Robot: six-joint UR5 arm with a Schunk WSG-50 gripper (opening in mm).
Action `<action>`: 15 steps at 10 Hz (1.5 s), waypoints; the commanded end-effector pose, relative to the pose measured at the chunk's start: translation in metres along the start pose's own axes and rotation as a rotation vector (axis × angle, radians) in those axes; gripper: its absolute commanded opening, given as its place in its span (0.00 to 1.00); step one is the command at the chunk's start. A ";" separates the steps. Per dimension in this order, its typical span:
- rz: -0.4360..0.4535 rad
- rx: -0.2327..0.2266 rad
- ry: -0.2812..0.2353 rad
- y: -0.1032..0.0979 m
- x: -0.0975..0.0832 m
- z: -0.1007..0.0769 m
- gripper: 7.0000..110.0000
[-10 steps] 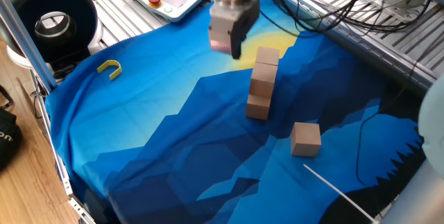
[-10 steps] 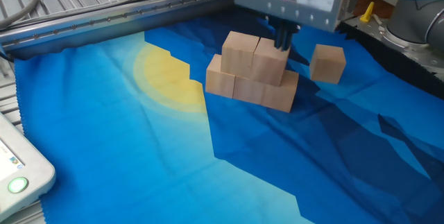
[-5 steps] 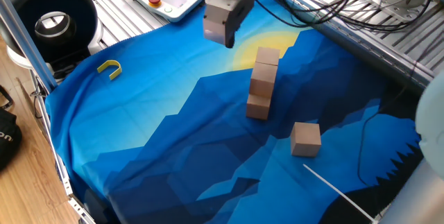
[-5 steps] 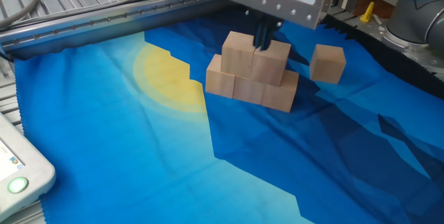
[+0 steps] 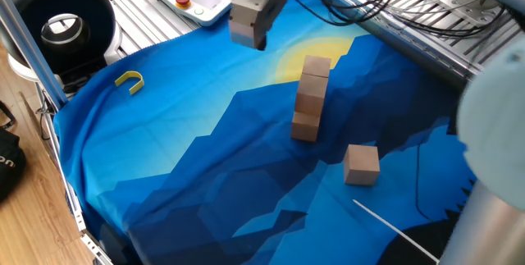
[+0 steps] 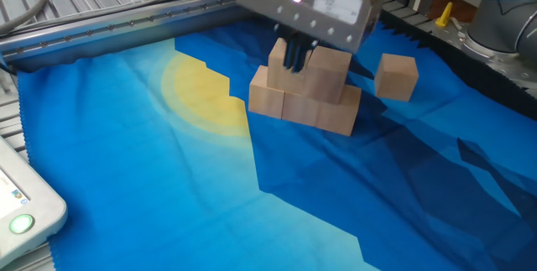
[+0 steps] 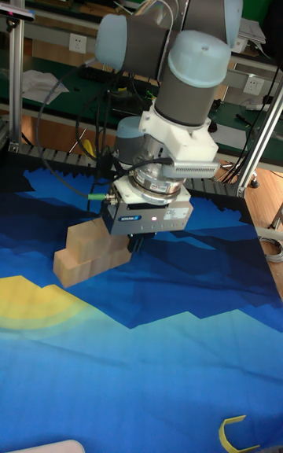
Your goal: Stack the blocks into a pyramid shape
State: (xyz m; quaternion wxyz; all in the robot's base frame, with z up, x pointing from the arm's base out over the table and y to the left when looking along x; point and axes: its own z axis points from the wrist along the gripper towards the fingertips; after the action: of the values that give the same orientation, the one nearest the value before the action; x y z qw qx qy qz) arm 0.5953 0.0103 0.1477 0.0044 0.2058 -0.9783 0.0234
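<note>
From the tall fixed view the gripper [image 7: 135, 244] body covers the right end of the block stack [image 7: 86, 254], and the loose block never shows there. The other fixed view has the gripper [image 6: 295, 54] blocking part of the stack's [image 6: 306, 91] top row. Fingertips too dark to read the gap.

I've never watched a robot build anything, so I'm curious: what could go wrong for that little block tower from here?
The claw hangs empty right beside the stack, so a careless sideways move might knock the upper blocks off. The last loose block sits apart on the soft blue cloth; picked up off-centre, it could tilt. The top spot is narrow, so a slightly misplaced block might slide off.
</note>
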 end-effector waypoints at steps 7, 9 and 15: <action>0.080 -0.162 -0.167 0.035 -0.058 0.002 0.00; 0.091 -0.169 -0.170 0.036 -0.059 0.001 0.00; 0.164 -0.151 0.002 0.082 0.075 -0.016 0.00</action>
State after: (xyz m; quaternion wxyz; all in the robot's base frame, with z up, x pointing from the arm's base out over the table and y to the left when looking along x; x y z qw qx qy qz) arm 0.5424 0.0601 0.1525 -0.0065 0.1387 -0.9883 -0.0631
